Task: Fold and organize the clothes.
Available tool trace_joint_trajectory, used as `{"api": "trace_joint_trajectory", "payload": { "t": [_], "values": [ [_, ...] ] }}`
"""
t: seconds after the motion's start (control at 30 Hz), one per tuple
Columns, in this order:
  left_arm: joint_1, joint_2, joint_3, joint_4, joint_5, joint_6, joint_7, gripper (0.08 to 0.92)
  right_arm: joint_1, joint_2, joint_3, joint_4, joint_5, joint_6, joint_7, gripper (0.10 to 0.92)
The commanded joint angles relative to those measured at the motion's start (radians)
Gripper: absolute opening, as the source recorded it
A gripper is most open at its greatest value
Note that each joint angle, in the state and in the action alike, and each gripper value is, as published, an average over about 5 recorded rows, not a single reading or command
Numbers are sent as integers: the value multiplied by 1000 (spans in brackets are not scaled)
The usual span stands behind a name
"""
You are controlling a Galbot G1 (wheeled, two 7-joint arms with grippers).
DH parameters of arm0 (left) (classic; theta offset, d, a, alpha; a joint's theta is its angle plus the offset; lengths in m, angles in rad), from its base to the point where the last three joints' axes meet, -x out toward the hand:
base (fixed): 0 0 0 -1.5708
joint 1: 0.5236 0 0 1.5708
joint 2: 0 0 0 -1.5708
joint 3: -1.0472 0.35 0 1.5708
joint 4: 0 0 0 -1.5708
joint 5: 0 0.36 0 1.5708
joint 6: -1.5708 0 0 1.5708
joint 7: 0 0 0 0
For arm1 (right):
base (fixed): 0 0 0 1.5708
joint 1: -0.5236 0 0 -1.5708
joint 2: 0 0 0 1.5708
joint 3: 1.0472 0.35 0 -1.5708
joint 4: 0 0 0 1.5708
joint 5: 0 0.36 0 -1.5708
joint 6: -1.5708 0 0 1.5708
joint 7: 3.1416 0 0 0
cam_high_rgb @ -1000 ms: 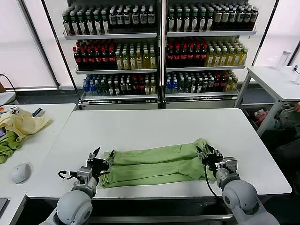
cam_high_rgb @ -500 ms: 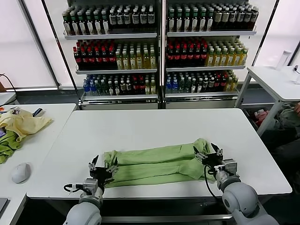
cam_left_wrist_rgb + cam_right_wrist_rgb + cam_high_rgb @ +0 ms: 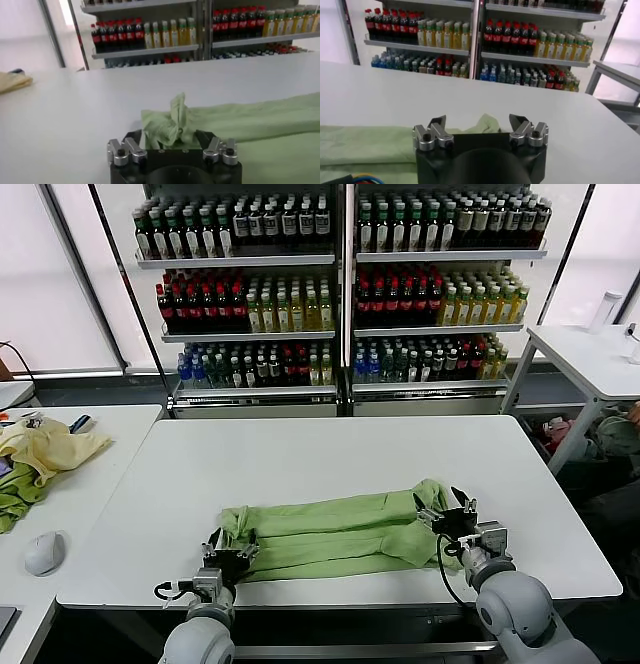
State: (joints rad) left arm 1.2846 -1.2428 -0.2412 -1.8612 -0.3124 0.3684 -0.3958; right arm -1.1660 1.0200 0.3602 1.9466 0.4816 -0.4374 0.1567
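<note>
Light green shirt point(image 3: 335, 534): lying as a long, narrow folded band across the near half of the white table point(image 3: 300, 459), running side to side, close to the front edge. Collar, buttons and print not visible in this state.

Left gripper point(image 3: 230, 552) at the band's left end, low over the near edge; in the left wrist view, a bunched peak of shirt fabric point(image 3: 172, 122) standing up between the jaws, not yet pinched. Right gripper point(image 3: 449, 522) at the band's right end, jaws spread, fabric showing in the gap in the right wrist view point(image 3: 480, 127), nothing clamped.

Step in hand, by judgement: taking the left end of the band with the left gripper. To do it well:
- Seat the left jaws over all layers at the end before closing, not just the top ply.
- Check the left pinch holds every layer; a bunched grab tends to shed the lower ones.
- Keep the left end level, with light tension, so the band stays straight.
- Keep the cloth clear of the front edge while moving it.

On the side table at left, a pale yellow garment point(image 3: 45, 449) and a computer mouse point(image 3: 44, 552), well apart from the work.
</note>
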Motion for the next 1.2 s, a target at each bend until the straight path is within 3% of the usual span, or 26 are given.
{"api": "trace_joint_trajectory", "payload": {
  "t": [0.03, 0.37, 0.63, 1.0, 1.2],
  "values": [
    [0, -35, -3, 58, -26, 13, 5, 654, 6, -7, -1, 1, 8, -1, 2, 823],
    [6, 7, -41, 50, -88, 10, 12, 351, 12, -2, -3, 1, 14, -2, 5, 823],
    [28, 160, -174, -12, -118, 3, 23, 135, 15, 6, -4, -1, 15, 4, 5, 823],
    [26, 397, -429, -75, -207, 13, 50, 115, 31, 7, -12, -3, 21, 9, 4, 823],
    [-43, 403, -466, -205, -518, 78, 47, 115, 22, 7, -9, 8, 19, 12, 4, 823]
  ]
}}
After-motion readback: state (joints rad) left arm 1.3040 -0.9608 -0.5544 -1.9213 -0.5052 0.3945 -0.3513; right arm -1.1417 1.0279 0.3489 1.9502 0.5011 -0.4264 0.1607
